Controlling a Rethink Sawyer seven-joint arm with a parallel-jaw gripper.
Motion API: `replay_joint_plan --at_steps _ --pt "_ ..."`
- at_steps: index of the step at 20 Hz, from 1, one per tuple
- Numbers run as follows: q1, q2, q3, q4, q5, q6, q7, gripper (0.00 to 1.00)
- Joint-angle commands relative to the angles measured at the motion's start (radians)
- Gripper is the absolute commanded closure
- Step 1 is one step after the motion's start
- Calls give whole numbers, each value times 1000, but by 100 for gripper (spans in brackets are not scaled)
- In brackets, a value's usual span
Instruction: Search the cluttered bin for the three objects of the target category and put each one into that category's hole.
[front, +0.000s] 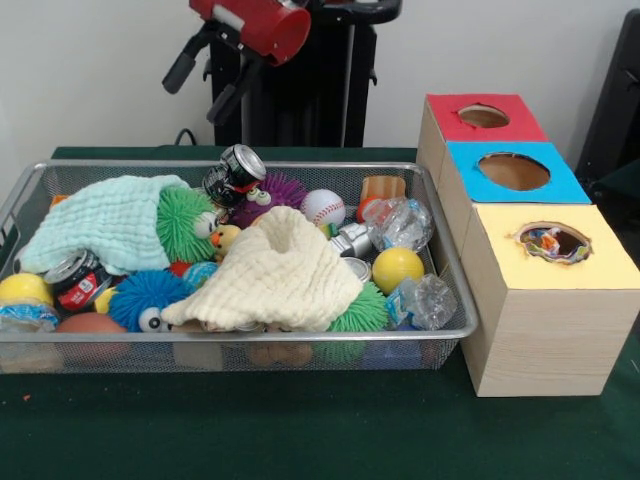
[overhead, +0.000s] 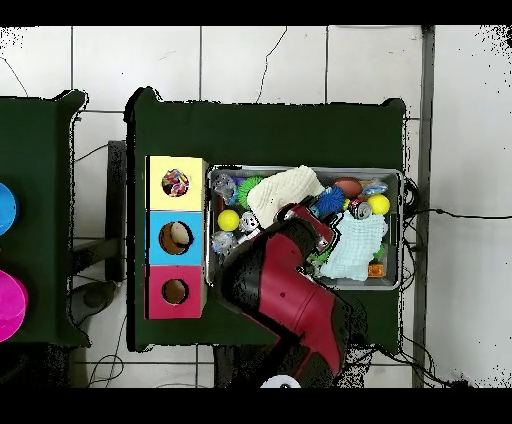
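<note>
The wire mesh bin (front: 455, 330) holds toys, cans and towels; it also shows in the overhead view (overhead: 400, 175). No spotted cloth shows in the bin. A spotted cloth (front: 550, 241) lies inside the hole (front: 580, 243) of the yellow-topped box (front: 600, 270). The overhead view shows that cloth (overhead: 176, 182) in the same hole too. My red arm (overhead: 290, 285) reaches over the middle of the bin, high above it. Its red end (front: 262, 25) is at the top of the front view. The gripper shows under the wrist (overhead: 308, 222).
A cream waffle towel (front: 280, 275) and a mint-green towel (front: 105, 220) cover part of the clutter. Around them lie a baseball (front: 323, 207), a yellow ball (front: 397, 268), cans and spiky balls. The blue-topped box (front: 515, 172) and red-topped box (front: 483, 117) stand behind the yellow one.
</note>
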Motion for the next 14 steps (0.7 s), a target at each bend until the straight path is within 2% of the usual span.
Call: replay_joint_plan --at_steps 1,9,12,14 --pt "-77 54 260 182 3 -163 320 0" --pt "-127 68 308 229 10 -256 300 0" --pt "-118 73 280 236 28 -289 283 0" --pt "-92 73 236 241 52 -308 266 0"
